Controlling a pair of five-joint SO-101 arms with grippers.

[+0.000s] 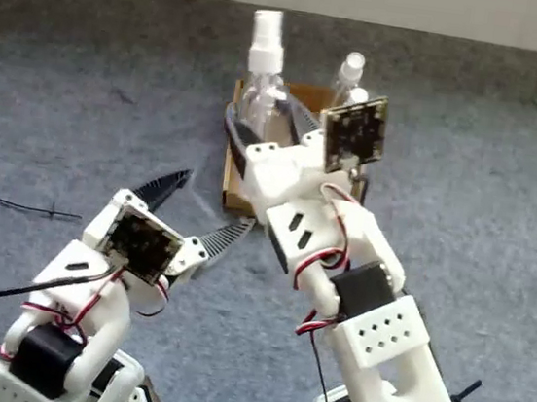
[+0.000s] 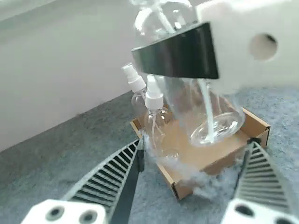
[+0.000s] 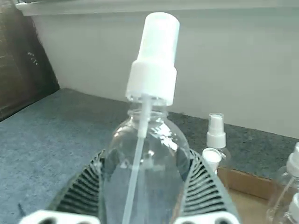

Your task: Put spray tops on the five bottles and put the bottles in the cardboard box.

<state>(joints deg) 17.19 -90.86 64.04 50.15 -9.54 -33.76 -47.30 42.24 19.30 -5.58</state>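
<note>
My right gripper [image 1: 268, 127] is shut on a clear bottle [image 1: 260, 92] with a white spray top [image 3: 154, 60], holding it upright just above the cardboard box [image 1: 311, 96]. The bottle [image 3: 147, 158] sits between both ribbed fingers. Other capped bottles [image 2: 156, 121] stand inside the box [image 2: 254, 123], at its far side; another of them shows behind the wrist camera [image 1: 351, 74]. My left gripper [image 1: 211, 202] is open and empty, high over the carpet just short of the box's near edge, pointing at it [image 2: 195, 147].
Grey carpet covers the table. A black cable tie [image 1: 33, 206] lies on it at the left. A pale wall runs behind the box. Dark furniture [image 3: 18, 70] stands off to one side.
</note>
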